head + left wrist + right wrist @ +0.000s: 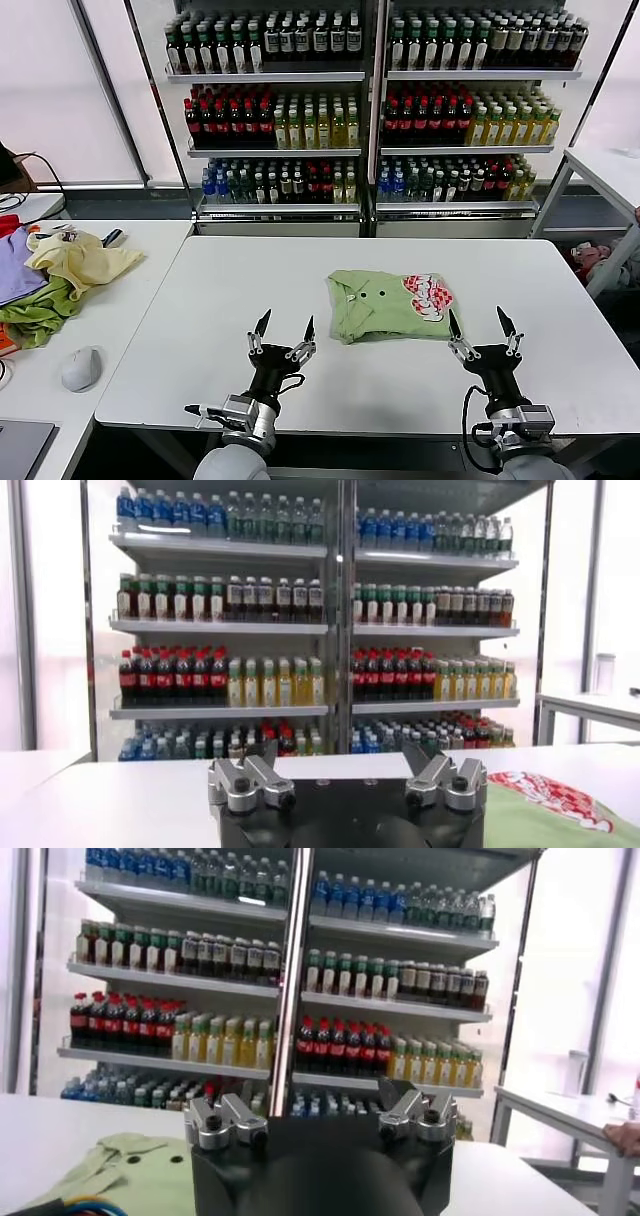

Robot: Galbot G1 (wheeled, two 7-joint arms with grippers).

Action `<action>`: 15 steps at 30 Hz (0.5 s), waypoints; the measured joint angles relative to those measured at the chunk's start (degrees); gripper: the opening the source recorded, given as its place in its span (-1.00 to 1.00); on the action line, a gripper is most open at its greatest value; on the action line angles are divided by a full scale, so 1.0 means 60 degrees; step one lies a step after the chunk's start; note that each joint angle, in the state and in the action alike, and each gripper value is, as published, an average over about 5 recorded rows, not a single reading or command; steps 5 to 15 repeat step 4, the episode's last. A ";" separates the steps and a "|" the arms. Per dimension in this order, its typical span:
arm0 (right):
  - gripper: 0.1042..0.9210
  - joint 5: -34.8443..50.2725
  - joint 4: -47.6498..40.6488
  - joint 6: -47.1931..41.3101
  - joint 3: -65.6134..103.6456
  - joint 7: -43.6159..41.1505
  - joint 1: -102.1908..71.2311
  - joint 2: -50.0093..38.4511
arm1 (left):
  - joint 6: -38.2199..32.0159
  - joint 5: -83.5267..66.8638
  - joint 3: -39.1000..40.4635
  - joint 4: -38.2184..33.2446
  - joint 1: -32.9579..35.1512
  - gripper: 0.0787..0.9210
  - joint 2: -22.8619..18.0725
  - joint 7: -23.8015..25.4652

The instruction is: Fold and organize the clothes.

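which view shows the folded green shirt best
The head view: the whole folded green shirt lies on the white table, buttons and red-and-white print visible, between and beyond both open grippers. The left wrist view catches only its printed corner; the right wrist view only its collar and button end.

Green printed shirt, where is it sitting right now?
In the head view the folded green printed shirt lies on the white table, right of centre, just beyond the open right gripper and farther from the open left gripper.
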 measured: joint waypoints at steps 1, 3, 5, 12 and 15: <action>0.76 -0.0008 0.0016 0.0003 0.0004 0.0024 -0.0007 0.0006 | 0.0005 0.0008 -0.0002 0.0000 0.0000 0.77 -0.0003 0.0003; 0.76 -0.0016 0.0037 0.0010 0.0005 0.0062 -0.0014 0.0017 | 0.0012 0.0020 -0.0010 -0.0001 0.0002 0.77 -0.0003 0.0008; 0.76 -0.0016 0.0043 0.0013 0.0004 0.0076 -0.0015 0.0022 | 0.0013 0.0023 -0.0013 -0.0002 0.0003 0.77 -0.0003 0.0009; 0.76 -0.0016 0.0043 0.0013 0.0004 0.0076 -0.0015 0.0022 | 0.0013 0.0023 -0.0013 -0.0002 0.0003 0.77 -0.0003 0.0009; 0.76 -0.0016 0.0043 0.0013 0.0004 0.0076 -0.0015 0.0022 | 0.0013 0.0023 -0.0013 -0.0002 0.0003 0.77 -0.0003 0.0009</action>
